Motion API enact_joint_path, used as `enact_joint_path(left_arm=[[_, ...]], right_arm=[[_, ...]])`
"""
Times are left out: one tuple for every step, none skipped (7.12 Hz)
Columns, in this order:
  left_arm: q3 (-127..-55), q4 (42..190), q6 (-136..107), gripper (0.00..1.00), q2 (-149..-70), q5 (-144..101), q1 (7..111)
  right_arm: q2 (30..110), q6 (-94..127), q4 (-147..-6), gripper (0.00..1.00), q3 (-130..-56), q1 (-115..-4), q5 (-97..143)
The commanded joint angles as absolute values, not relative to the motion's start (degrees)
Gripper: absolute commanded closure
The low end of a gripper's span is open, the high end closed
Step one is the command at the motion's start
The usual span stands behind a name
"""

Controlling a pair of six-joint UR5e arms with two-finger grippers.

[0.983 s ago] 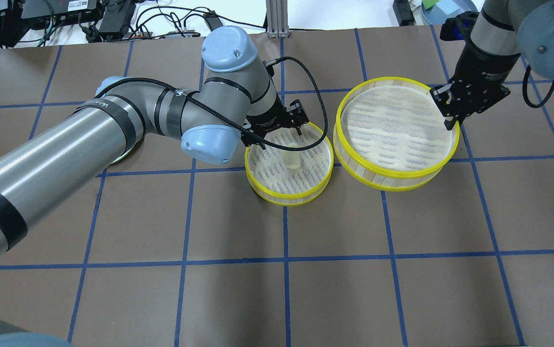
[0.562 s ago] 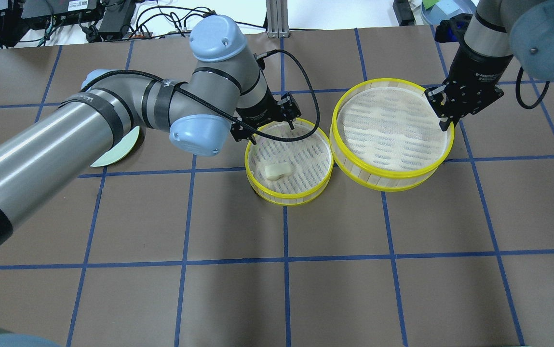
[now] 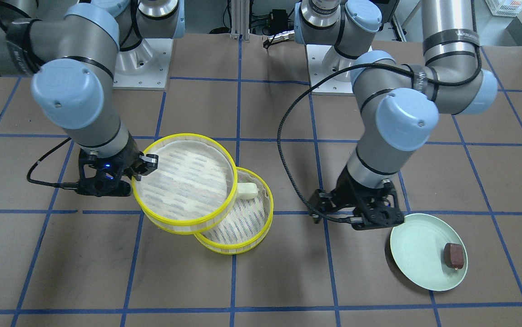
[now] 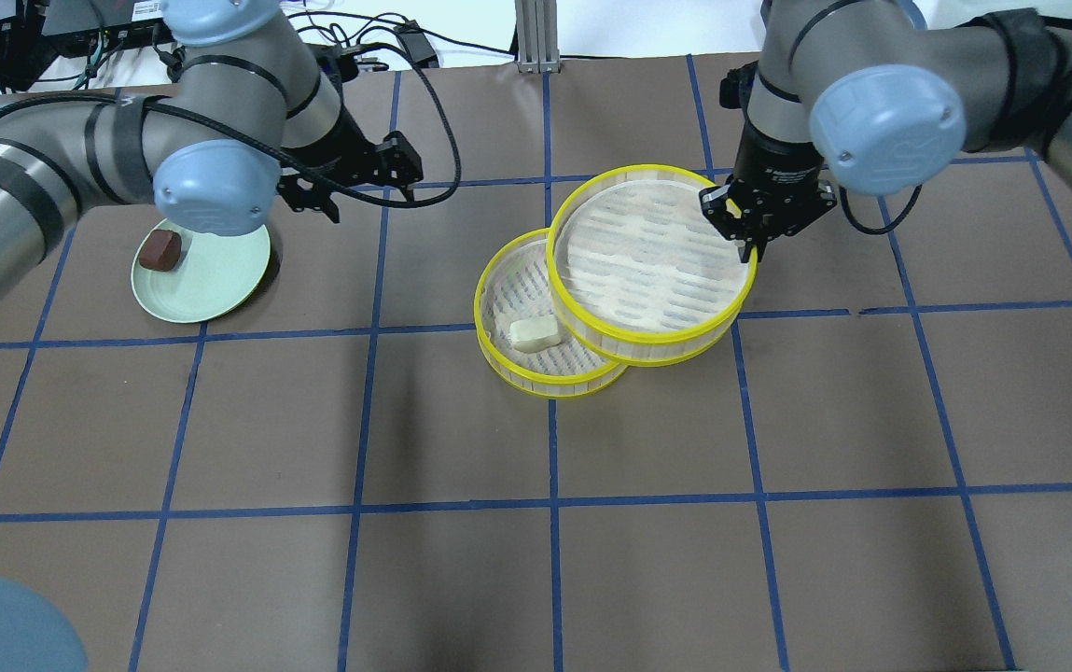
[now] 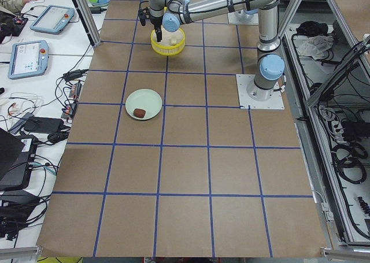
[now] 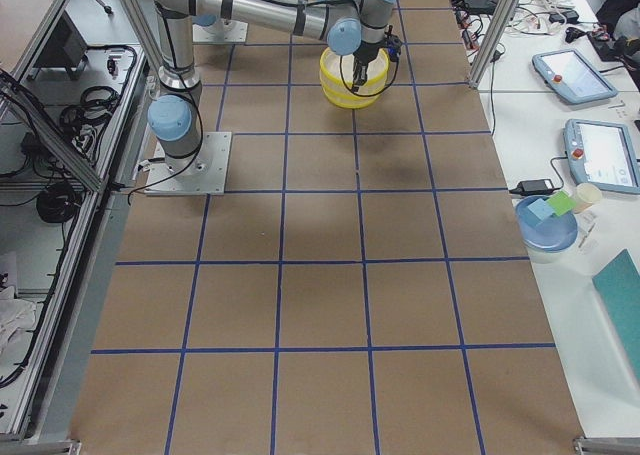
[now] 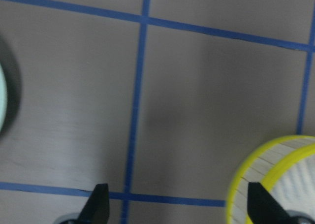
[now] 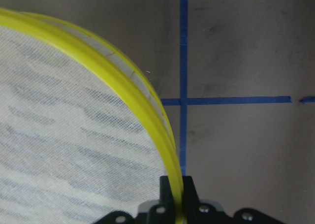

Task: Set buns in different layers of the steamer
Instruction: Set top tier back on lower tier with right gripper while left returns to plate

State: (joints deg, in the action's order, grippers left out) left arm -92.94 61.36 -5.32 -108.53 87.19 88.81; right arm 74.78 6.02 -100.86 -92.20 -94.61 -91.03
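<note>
The cream-white bun (image 4: pixel 536 332) lies in the lower steamer tray (image 4: pixel 536 387) on the table; it also shows in the front view (image 3: pixel 247 190). My right gripper (image 4: pixel 748 245) is shut on the yellow rim of the upper tray (image 4: pixel 647 252) and holds it tilted over the lower tray, partly covering it. The rim runs between its fingers in the right wrist view (image 8: pixel 177 194). The dark reddish-brown bun (image 4: pixel 162 250) sits on the pale green plate (image 4: pixel 209 289). My left gripper (image 4: pixel 368 191) is open and empty, between plate and trays.
The brown table bears a blue tape grid. In the left wrist view a tray rim (image 7: pixel 266 155) shows at lower right and the plate's edge (image 7: pixel 2 101) at far left. Cables and devices (image 4: pixel 125 28) lie past the far edge.
My left gripper has left the cream bun in the lower tray and moved left toward the plate. My right gripper has carried the upper tray left, over the lower tray.
</note>
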Motion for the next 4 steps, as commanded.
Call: enact_joint_path(left_arm=[[-93.34, 61.26, 9.78, 0.0, -108.63, 94.89, 82.2], [-93.86, 60.82, 12.02, 0.0, -109.42, 95.79, 79.48], [-93.95, 60.91, 16.48, 0.0, -110.38, 95.8, 76.5], [-93.96, 60.82, 21.66, 0.0, -111.52, 95.8, 73.59]], right_arm=[[71.21, 13.95, -105.62, 1.0, -92.2, -99.74, -89.83], [69.8, 15.28, -106.51, 1.0, -92.2, -101.06, -89.65], [69.18, 15.21, -107.05, 1.0, -92.2, -101.25, -89.74], [69.08, 15.21, -107.31, 1.0, -92.2, -101.25, -89.74]])
